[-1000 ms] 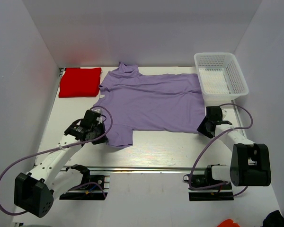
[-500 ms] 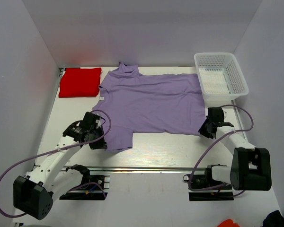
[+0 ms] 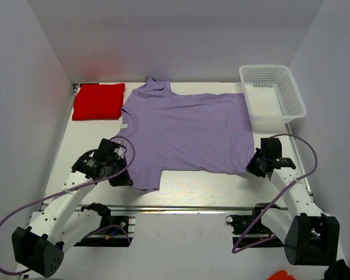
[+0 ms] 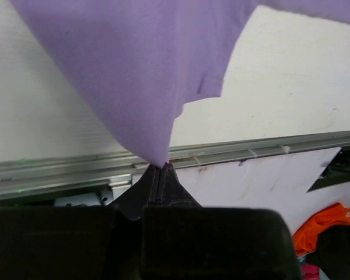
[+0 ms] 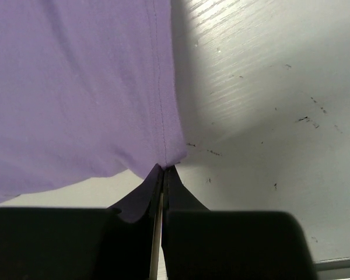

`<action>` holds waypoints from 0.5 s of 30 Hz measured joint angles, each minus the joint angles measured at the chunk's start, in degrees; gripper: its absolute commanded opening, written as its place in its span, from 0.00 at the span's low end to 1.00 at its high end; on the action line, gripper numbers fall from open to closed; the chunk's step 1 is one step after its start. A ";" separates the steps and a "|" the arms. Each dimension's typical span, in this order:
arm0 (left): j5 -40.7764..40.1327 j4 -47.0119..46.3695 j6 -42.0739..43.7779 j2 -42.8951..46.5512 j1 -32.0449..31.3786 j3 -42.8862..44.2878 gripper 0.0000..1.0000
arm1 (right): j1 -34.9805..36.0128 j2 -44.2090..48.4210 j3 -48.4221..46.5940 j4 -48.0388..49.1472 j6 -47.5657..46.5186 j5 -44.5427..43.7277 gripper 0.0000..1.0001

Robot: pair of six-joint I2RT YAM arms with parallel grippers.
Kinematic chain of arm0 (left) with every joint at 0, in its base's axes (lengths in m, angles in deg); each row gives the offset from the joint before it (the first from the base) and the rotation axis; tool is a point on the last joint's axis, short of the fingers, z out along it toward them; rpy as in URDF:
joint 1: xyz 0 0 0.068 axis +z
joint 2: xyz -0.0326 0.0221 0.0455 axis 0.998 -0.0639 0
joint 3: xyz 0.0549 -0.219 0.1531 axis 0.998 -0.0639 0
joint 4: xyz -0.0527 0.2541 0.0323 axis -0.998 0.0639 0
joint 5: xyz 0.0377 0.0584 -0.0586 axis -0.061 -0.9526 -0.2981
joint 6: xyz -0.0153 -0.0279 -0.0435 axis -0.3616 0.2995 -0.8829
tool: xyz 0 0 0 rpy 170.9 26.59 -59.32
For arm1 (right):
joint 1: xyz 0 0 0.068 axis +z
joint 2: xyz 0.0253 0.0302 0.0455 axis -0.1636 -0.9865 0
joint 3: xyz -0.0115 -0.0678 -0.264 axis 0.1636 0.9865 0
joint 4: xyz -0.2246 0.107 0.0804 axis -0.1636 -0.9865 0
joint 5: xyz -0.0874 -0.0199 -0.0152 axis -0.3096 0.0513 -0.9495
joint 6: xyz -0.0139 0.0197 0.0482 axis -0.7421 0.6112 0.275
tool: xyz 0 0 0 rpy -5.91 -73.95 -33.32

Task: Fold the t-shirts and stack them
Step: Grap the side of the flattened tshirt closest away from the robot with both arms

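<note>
From above, the lavender t-shirt (image 3: 186, 131) lies spread flat on the counter (image 3: 192, 192), with the red t-shirt (image 3: 98, 100) folded at the far left corner. The left end effector (image 3: 123, 177) pinches the near sleeve and the right end effector (image 3: 256, 165) the near hem corner. Both should lift together and level, carrying the near edge toward the far one.

The left wrist view shows only a cloth tip between closed jaws, a thin bite, so go slowly.

The right wrist view shows the stitched hem corner nipped likewise, so tension should stay even.
</note>
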 measured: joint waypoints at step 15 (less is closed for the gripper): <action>0.00 -24.11 1.60 -17.20 0.85 5.03 0.00 | 0.35 -10.78 -9.11 5.73 -7.85 6.19 0.00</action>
